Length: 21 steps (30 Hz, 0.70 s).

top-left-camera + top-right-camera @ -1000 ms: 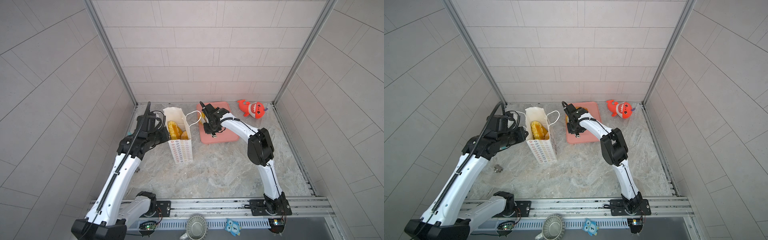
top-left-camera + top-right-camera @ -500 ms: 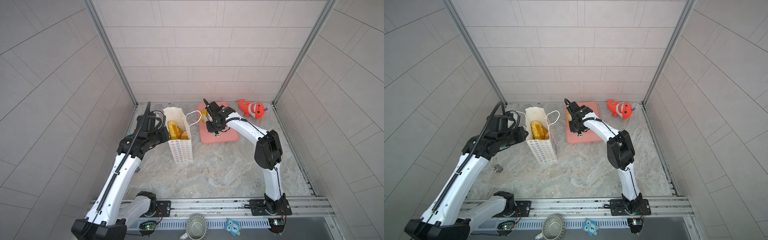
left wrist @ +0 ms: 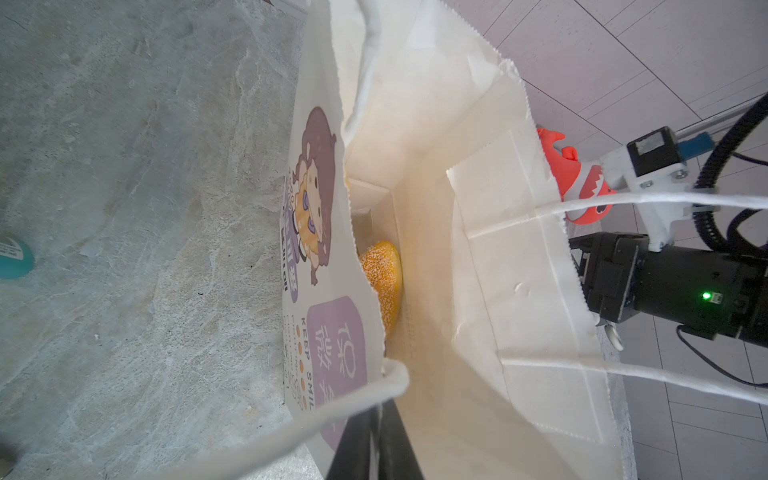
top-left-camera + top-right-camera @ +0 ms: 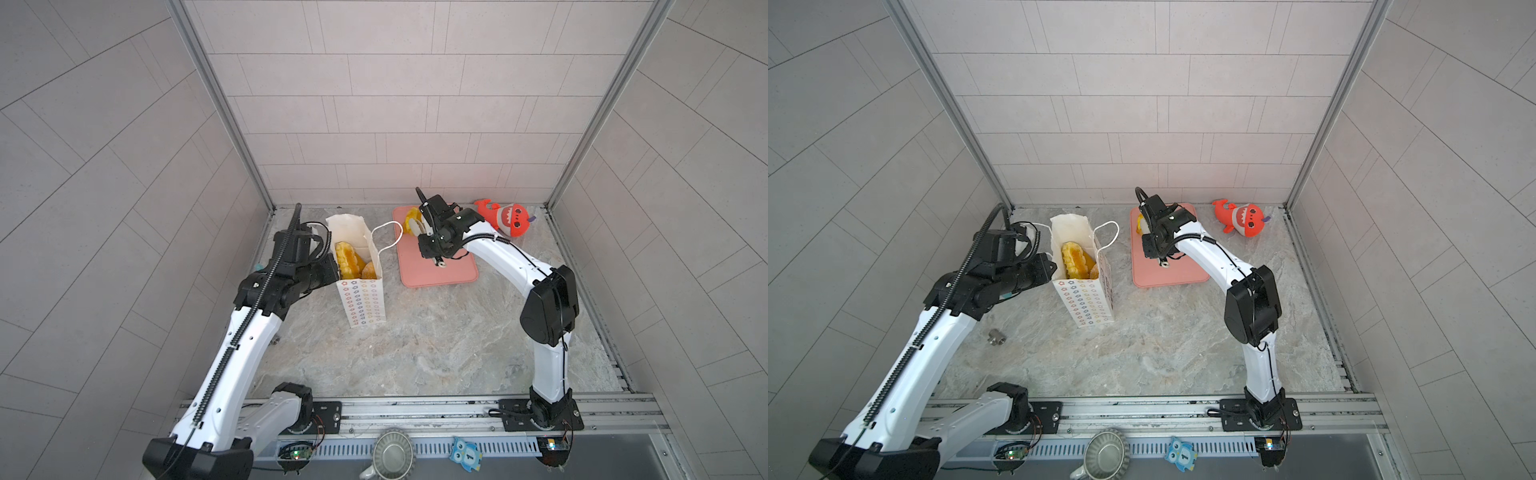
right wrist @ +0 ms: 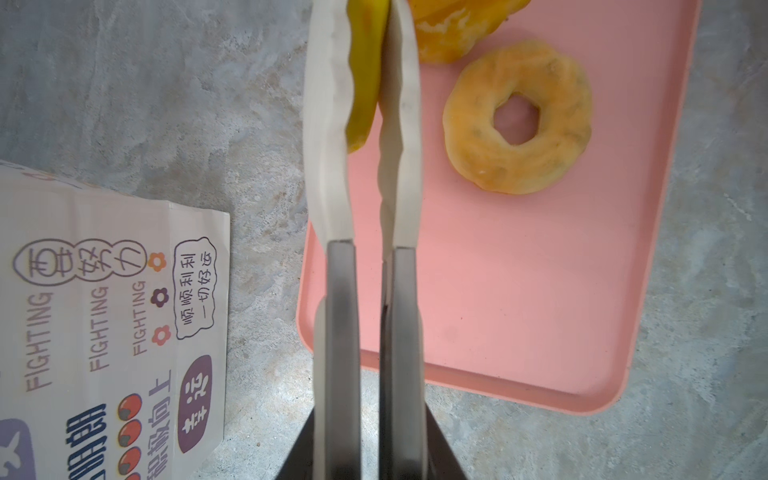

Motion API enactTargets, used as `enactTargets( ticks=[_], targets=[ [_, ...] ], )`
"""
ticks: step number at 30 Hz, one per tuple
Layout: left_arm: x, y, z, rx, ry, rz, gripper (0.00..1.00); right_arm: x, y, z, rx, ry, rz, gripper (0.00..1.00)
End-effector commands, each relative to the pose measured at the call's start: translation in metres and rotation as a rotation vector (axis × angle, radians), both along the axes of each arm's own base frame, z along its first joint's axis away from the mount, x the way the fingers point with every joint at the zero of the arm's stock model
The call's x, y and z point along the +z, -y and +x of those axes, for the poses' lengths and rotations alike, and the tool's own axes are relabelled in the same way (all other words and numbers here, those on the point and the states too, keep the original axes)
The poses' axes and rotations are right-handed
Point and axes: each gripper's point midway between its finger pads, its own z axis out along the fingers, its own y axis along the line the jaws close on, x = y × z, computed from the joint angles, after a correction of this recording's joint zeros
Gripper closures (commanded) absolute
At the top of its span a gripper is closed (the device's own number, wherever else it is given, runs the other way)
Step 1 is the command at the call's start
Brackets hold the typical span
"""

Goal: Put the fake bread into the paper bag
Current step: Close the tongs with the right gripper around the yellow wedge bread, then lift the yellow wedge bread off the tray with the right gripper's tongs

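Fake bread, glossy golden-yellow toy pastries (image 4: 349, 259), partly packed in tall white paper carrier bag (image 4: 361, 299) standing toward bench's far left; ring doughnut (image 5: 517, 116) and ridged roll (image 5: 453, 29) lying on flat pink tray (image 5: 519, 291) toward its far edge; one yellow piece (image 5: 365, 83) pinched in right gripper (image 4: 417, 224) above tray's left edge, wrist drawn farther back and elbow swung outward since a second ago; left gripper (image 3: 380, 411) clamped on bag's rim, unmoved.

White links (image 4: 255, 340), black joints (image 4: 548, 303), ribbed black cable (image 4: 217, 374)
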Motion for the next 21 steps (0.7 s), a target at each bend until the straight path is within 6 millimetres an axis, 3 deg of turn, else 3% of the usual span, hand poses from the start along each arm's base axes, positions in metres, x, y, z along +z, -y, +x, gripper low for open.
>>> enactTargets(
  ticks=[1, 21],
  targets=[
    [0.005, 0.0, -0.001, -0.004, 0.01, 0.003, 0.9, 0.046, 0.005, 0.001, 0.001, 0.096, 0.035, 0.71],
    [0.004, 0.0, -0.001, 0.0, 0.01, 0.001, 0.9, 0.148, 0.022, -0.019, -0.002, 0.335, 0.14, 0.7]
  ],
)
